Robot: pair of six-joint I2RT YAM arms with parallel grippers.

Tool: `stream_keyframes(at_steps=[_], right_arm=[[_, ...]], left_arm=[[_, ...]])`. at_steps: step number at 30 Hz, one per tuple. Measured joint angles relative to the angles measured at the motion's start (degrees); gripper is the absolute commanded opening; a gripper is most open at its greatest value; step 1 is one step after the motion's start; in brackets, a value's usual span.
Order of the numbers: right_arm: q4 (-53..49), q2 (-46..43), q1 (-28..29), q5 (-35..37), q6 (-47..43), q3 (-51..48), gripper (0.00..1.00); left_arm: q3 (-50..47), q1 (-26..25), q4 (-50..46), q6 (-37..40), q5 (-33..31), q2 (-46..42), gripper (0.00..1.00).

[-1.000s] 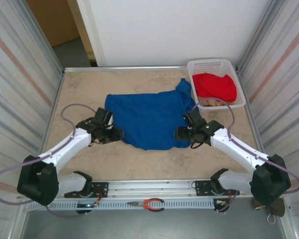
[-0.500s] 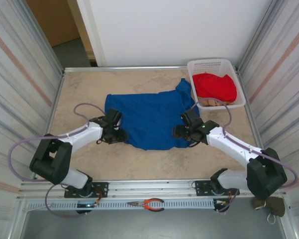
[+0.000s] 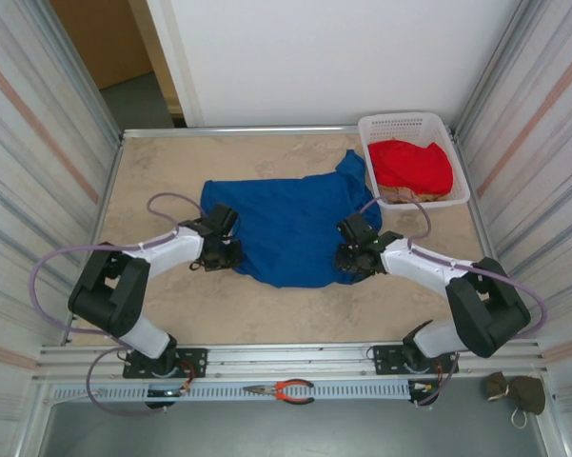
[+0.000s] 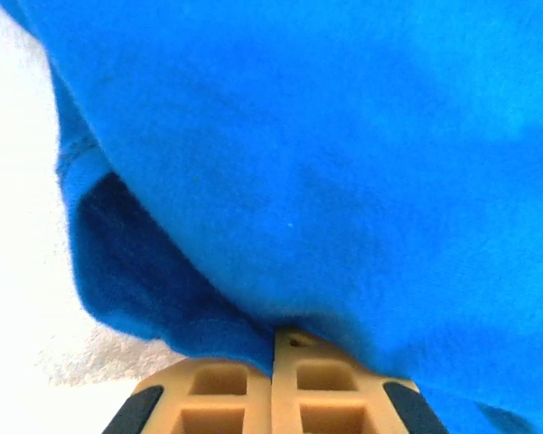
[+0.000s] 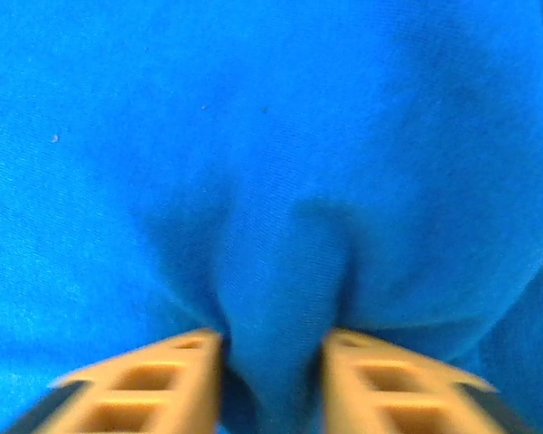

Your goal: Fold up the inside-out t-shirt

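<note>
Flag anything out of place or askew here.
The t-shirt lies crooked and rumpled, one sleeve bunched up by the basket. A pair of red-handled pliers lies on the front rail, an odd spot for a tool.

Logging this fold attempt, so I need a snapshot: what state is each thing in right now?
t-shirt: spread out, not yet folded, pinched at the left side.
left gripper: shut on the t-shirt's edge.
right gripper: closing on a bunched fold of the t-shirt.
basket: upright, holding the red garment.
pliers: lying by the near rail.
</note>
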Motion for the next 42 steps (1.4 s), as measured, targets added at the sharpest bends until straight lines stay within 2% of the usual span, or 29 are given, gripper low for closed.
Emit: stream_keyframes(at_steps=[5, 9, 13, 17, 21, 27, 32, 36, 38, 39, 40, 41, 42], right_arm=[[-1.3, -1.4, -3.1, -1.9, -1.3, 2.6, 0.00], [-3.8, -6.6, -10.1, -4.7, -3.7, 11.4, 0.00], [-5.2, -11.0, -18.3, -8.5, -5.2, 21.9, 0.00], [-7.0, -13.5, -23.4, -11.6, -6.4, 30.8, 0.00], [-9.5, -15.4, -23.9, -13.9, -6.5, 34.4, 0.00], [-12.4, -18.5, -24.0, -17.0, -6.1, 36.8, 0.00], [-12.3, -19.9, -24.0, -19.5, -4.5, 37.6, 0.00], [-9.8, -18.5, -24.0, -19.5, -4.5, 33.5, 0.00], [-8.4, -16.0, -24.0, -19.5, -4.5, 30.1, 0.00], [-7.8, -14.0, -24.1, -19.5, -4.5, 28.5, 0.16], [-7.2, -11.1, -24.1, -19.3, -4.5, 27.1, 0.42], [-6.9, -7.9, -24.3, -19.1, -4.8, 26.1, 0.56], [-7.0, -5.1, -24.3, -18.9, -5.1, 25.6, 0.60]], left_arm=[[3.3, 3.1, -3.5, 1.9, 0.5, -5.6, 0.00], [10.5, 12.6, -6.6, 4.9, 5.4, -12.9, 0.00], [20.5, 22.9, -8.4, 7.1, 11.6, -16.3, 0.00], [29.1, 28.2, -9.8, 8.2, 17.6, -17.0, 0.00], [34.9, 30.0, -10.9, 8.2, 21.7, -17.5, 0.00], [42.0, 30.4, -11.5, 7.1, 25.5, -19.2, 0.06], [46.5, 30.4, -10.7, 5.9, 27.5, -19.3, 0.07], [46.5, 30.4, -10.3, 5.9, 27.6, -16.2, 0.00], [44.5, 30.4, -9.7, 5.9, 27.8, -12.9, 0.00], [42.9, 30.3, -9.4, 6.0, 28.0, -11.5, 0.00], [40.7, 29.9, -9.2, 6.1, 27.9, -9.6, 0.00], [38.4, 29.4, -8.9, 6.4, 27.5, -7.9, 0.00], [36.4, 28.7, -9.0, 6.7, 27.0, -6.4, 0.00]])
